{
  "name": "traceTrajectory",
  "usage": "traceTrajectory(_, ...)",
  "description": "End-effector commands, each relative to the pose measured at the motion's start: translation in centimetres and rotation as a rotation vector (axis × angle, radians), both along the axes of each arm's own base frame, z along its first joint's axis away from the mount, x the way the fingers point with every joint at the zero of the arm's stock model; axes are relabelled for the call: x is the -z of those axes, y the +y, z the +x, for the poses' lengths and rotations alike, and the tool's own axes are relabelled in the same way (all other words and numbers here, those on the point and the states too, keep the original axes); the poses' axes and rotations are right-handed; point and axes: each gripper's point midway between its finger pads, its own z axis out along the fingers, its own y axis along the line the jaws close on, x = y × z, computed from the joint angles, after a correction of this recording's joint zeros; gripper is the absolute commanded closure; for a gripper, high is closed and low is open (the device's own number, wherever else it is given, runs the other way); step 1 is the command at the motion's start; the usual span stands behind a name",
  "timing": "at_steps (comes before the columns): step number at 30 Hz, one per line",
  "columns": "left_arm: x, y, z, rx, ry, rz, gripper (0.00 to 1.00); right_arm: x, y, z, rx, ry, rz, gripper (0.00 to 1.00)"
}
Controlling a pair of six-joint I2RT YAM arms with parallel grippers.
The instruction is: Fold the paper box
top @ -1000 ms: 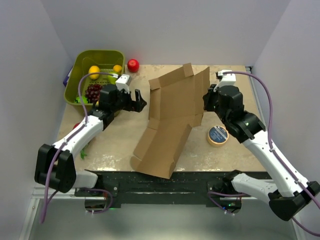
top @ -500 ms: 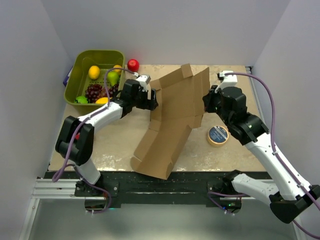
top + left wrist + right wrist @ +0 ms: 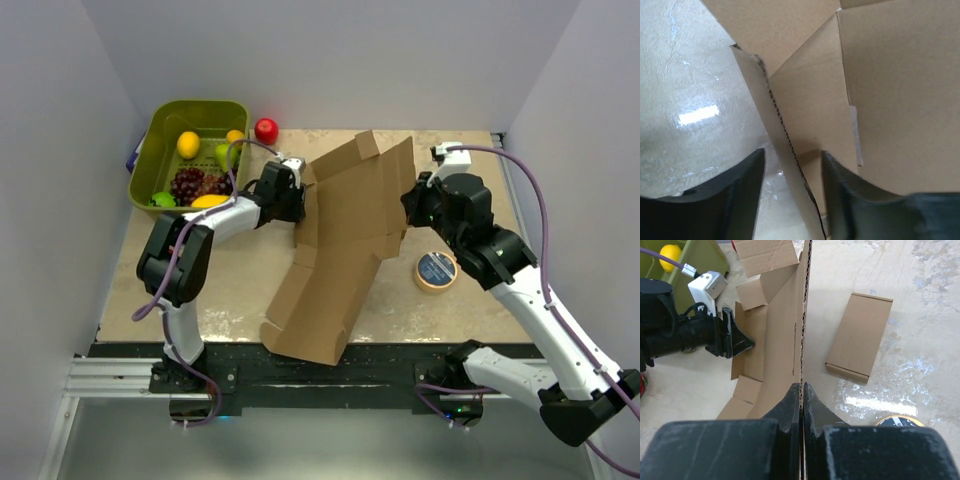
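While the right claw (image 3: 802, 387) pinches the upright edge of the large brown corrugated cardboard box (image 3: 345, 225) at frame centre, the left claw (image 3: 792, 156), spread, straddles its flap.

Even, diffuse light from overhead fills the top view. The counter (image 3: 240, 290) is bright, and the paper box (image 3: 350, 220) throws only soft, faint shadows. That picture is sharp throughout, with little bending at the edges.

In the left wrist view a white patch of glare sits on the glossy counter. The fingers (image 3: 735, 200) of the left gripper (image 3: 792, 152) are dark, blurred masses close to the lens, while the cardboard edge is crisp.

In the right wrist view glare streaks the counter beside the right gripper (image 3: 801, 386), whose near body is dark and soft.
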Motion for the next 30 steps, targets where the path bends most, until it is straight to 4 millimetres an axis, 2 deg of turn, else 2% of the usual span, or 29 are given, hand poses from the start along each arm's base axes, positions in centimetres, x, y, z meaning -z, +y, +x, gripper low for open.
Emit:
traceTrajectory(1,-1.8,-0.2,1.6,-0.011,-0.066,0.006,0.69,-0.3,-0.2,-0.1,0.007,-0.015,-0.003,1.0)
traceTrajectory(2,-1.8,0.0,1.5,-0.01,-0.07,0.018,0.76,0.2,-0.4,0.0,0.017,-0.008,-0.011,1.0)
traceTrajectory(3,-2.6,0.3,1.5,-0.016,-0.09,0.023,0.88,0.4,-1.0,0.3,0.055,-0.015,-0.025,1.0)
traceTrajectory(5,-3.2,0.5,1.1,-0.007,-0.105,0.032,0.98,1.9,-2.0,0.8,0.111,-0.001,-0.058,1.0)
traceTrajectory(7,-5.3,1.4,0.9,-0.028,-0.154,0.043,1.0,2.6,-2.9,1.2,0.171,-0.002,-0.079,1.0)
traceTrajectory(8,-5.1,1.7,0.0,-0.017,-0.155,0.052,1.0,3.4,-3.0,1.3,0.187,0.011,-0.084,1.0)
traceTrajectory(9,-7.4,1.9,-0.3,-0.013,-0.207,0.03,1.0,3.7,-3.2,1.5,0.206,0.009,-0.084,1.0)
traceTrajectory(10,-7.2,2.2,-1.2,-0.004,-0.206,0.033,1.0,4.0,-3.2,1.6,0.211,0.012,-0.081,1.0)
traceTrajectory(11,-7.8,2.3,-1.8,0.01,-0.219,0.027,1.0,4.5,-3.3,1.6,0.219,0.018,-0.08,0.98)
traceTrajectory(12,-9.8,2.7,-2.4,0.008,-0.259,0.011,1.0,4.6,-3.3,1.7,0.224,0.012,-0.072,0.94)
traceTrajectory(13,-9.7,3.0,-3.3,0.012,-0.256,0.013,1.0,4.9,-3.3,1.6,0.223,0.014,-0.074,0.92)
traceTrajectory(14,-11.7,3.3,-4.0,0.022,-0.299,0.0,1.0,5.0,-3.4,1.7,0.229,0.012,-0.075,0.89)
traceTrajectory(16,-12.0,4.2,-5.5,0.033,-0.304,0.013,1.0,5.2,-3.6,1.9,0.244,0.004,-0.079,0.75)
traceTrajectory(17,-13.7,4.7,-6.3,0.037,-0.354,0.007,1.0,5.4,-3.7,1.9,0.253,0.007,-0.086,0.66)
traceTrajectory(18,-14.1,4.8,-7.0,0.056,-0.363,-0.004,1.0,5.7,-3.8,1.9,0.26,0.018,-0.095,0.57)
traceTrajectory(19,-13.5,5.1,-8.0,0.071,-0.358,0.005,1.0,5.8,-3.9,2.1,0.271,0.026,-0.101,0.4)
traceTrajectory(20,-14.6,5.3,-8.8,0.086,-0.392,-0.006,1.0,5.8,-3.9,2.1,0.275,0.032,-0.097,0.32)
traceTrajectory(22,-13.8,5.7,-10.1,0.104,-0.381,-0.001,1.0,5.4,-3.6,2.1,0.264,0.038,-0.089,0.18)
traceTrajectory(23,-14.6,5.9,-10.7,0.111,-0.41,-0.012,1.0,5.0,-3.3,2.0,0.249,0.033,-0.072,0.15)
traceTrajectory(25,-14.6,6.2,-11.3,0.111,-0.422,-0.018,1.0,3.9,-2.8,2.0,0.213,-0.004,-0.054,0.1)
traceTrajectory(26,-15.2,6.1,-11.6,0.124,-0.443,-0.027,1.0,3.5,-1.8,1.8,0.152,-0.015,-0.034,0.09)
traceTrajectory(30,-16.1,6.3,-11.6,0.114,-0.468,-0.036,1.0,2.1,0.4,1.1,0.052,0.003,0.061,0.07)
